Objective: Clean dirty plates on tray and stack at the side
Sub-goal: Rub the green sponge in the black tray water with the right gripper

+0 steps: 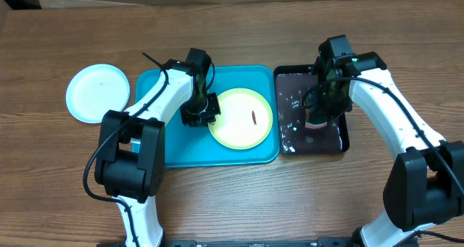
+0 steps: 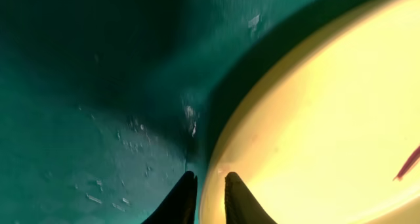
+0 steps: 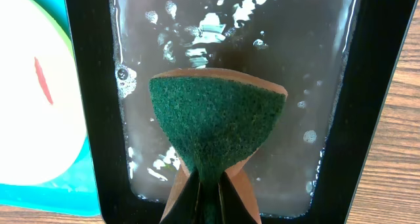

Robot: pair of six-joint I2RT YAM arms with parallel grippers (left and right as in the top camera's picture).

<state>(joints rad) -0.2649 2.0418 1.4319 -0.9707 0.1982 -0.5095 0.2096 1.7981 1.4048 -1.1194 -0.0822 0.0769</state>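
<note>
At nine o'clock on the pale yellow plate (image 1: 241,118), lying on the turquoise tray (image 1: 174,149), the left gripper (image 2: 207,178) straddles the rim barely parted (gripping or not, I cannot tell), probably to steady it, while the right gripper (image 3: 209,188), at three o'clock, clamps a sponge (image 3: 216,119) over soapy water.

My left arm (image 1: 156,95) and right arm (image 1: 386,103) look alike from above: rounded white link shells joined by chunky black joint housings. Thin black cables (image 1: 152,61) loop loose alongside the shells on both. I can see a small green light (image 1: 356,59) on the right arm's black wrist block. On the left gripper (image 2: 210,176) the fingers (image 2: 185,199) are black, narrow and tapering to blunt tips
</note>
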